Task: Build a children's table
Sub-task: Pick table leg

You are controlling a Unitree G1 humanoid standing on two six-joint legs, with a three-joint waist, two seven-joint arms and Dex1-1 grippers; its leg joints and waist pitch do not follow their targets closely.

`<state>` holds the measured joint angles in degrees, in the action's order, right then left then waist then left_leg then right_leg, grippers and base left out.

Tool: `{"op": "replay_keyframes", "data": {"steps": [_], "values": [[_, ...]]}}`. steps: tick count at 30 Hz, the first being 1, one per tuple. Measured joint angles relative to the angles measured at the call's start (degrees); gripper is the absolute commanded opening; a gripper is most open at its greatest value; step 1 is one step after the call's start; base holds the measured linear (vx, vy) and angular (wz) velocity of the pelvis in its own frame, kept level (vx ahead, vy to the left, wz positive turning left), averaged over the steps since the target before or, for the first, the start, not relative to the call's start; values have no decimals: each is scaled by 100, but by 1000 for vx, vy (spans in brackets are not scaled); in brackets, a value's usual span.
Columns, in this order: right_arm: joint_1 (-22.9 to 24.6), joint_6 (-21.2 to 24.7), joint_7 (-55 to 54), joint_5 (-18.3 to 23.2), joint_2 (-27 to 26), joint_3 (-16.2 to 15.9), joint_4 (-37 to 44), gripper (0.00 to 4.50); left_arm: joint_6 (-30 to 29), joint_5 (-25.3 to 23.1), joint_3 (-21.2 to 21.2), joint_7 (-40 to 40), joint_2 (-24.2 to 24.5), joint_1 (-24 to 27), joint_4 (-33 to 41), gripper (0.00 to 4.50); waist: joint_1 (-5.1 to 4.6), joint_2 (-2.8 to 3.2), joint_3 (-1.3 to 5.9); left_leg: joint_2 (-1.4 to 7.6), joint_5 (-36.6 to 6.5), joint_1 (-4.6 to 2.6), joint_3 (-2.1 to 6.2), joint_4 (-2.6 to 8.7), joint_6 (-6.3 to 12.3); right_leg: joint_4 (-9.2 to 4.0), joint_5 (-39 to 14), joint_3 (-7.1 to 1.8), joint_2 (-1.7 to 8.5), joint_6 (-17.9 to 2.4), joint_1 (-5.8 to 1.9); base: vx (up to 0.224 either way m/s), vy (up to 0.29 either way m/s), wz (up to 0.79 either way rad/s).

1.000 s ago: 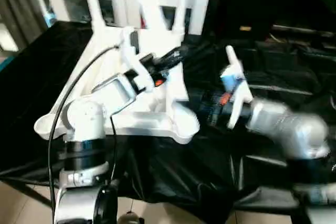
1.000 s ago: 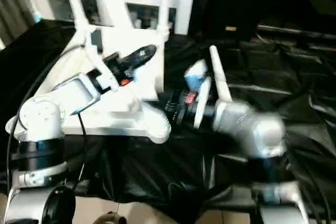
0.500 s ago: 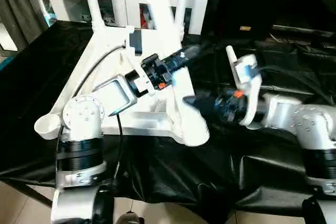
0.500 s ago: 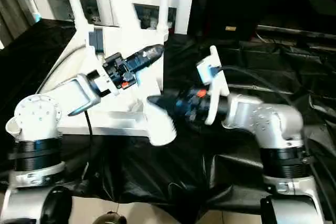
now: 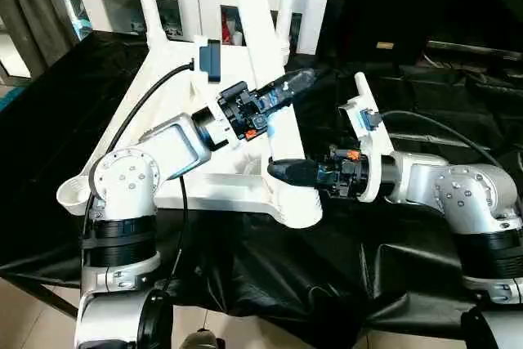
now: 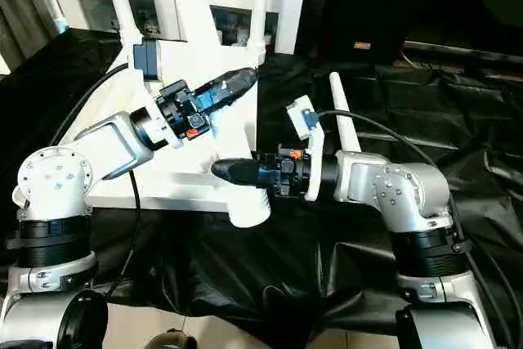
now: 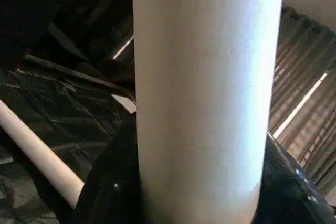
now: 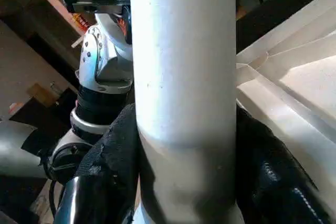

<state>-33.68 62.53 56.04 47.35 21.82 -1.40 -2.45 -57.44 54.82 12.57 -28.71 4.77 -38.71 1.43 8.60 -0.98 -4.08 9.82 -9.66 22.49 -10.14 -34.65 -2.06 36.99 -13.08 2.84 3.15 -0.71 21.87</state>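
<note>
The white table top lies upside down on the black cloth of the work table. Two legs stand up from its far corners and go past the picture's edge, so their ends are cut off. One more leg leans up from the near corner socket.

The left gripper is clamped on this leg higher up. The right gripper is clamped on it low down, just above the socket. In both wrist views the white tube sits tight between two black fingers.

The step in hand looks like fixing the third leg into its corner. Next, the leg likely needs a firm push or twist until it sits straight like the others.

The socket hides the leg's bottom end, so how deep it sits cannot be told. Another white tube lies on the cloth behind the right arm, partly hidden.
</note>
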Motion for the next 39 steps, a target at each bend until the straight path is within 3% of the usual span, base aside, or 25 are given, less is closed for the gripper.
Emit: {"op": "replay_keyframes", "data": {"steps": [4, 5, 9, 13, 19, 26, 31, 34, 37, 39], "values": [[7, -134, -222, -76, -212, 73, 0, 197, 103, -50, 80, 43, 30, 3, -9, 186, -13, 0, 0, 0, 1, 0, 0, -1, -1, 1, 0, 0, 0, 0, 0, 0, 0, 0], [7, -194, -310, -91, -268, 91, 7, 196, 144, -54, 126, 106, 9, 2, -14, 242, -15, 0, 0, 0, 1, 0, 0, -1, -1, 0, 0, 0, 0, 0, 0, 0, 0, 0], [9, -323, -571, -249, -368, 79, 17, 195, 256, -228, 105, 305, -59, 3, -14, 277, -2, 0, 0, 0, 1, 1, 0, -1, -1, 0, 0, 1, 0, 0, 0, 0, 0, 0], [124, -1006, -1247, -1097, -517, -330, 55, 194, 532, -1212, -408, 1182, -47, 26, 21, 291, -16, 0, 1, 0, 4, 2, 0, 1, -8, -2, 8, 0, 0, 15, 1, 0, 0, 0], [204, -1329, -1713, -1575, -702, -552, 53, 193, 557, -1575, -445, 2020, -327, 53, 34, 291, -36, -1, 1, 0, 5, 4, 0, 1, -9, -2, 9, -1, 0, 17, 4, 0, 0, 0], [210, -1638, -2044, -2013, -824, -813, 52, 193, 731, -1860, -237, 2655, -516, 5, -16, 222, -38, -1, 1, 0, 5, 5, 0, 1, -8, -2, 10, -1, 0, 20, 4, 0, 0, 0], [211, -1839, -2106, -2162, -897, -857, 48, 193, 887, -1842, -186, 2587, -515, -8, -3, 198, -36, -4, -1, 0, 5, 7, 0, 1, -8, -4, 10, -2, 0, 20, 5, 0, 0, 0], [211, -1872, -2024, -2084, -909, -809, 49, 263, 928, -1838, -295, 2207, -344, 2, 59, 187, -38, -4, -1, 0, 5, 6, 0, 1, -8, -4, 10, -2, 0, 20, 6, 0, 0, 0], [211, -1811, -1689, -1874, -751, -752, 74, 272, 929, -1766, -401, 1802, -197, 17, 155, 186, -23, -4, -1, -1, 4, 8, 0, 0, -6, -6, 10, -2, 0, 20, 5, 0, 0, 0], [211, -1765, -1397, -1764, -577, -728, 127, 305, 908, -1675, -460, 1538, -108, 35, 186, 185, -24, -4, -1, -1, 4, 9, 0, -2, -6, -5, 11, -2, 1, 21, 5, 0, 0, 0]]}}
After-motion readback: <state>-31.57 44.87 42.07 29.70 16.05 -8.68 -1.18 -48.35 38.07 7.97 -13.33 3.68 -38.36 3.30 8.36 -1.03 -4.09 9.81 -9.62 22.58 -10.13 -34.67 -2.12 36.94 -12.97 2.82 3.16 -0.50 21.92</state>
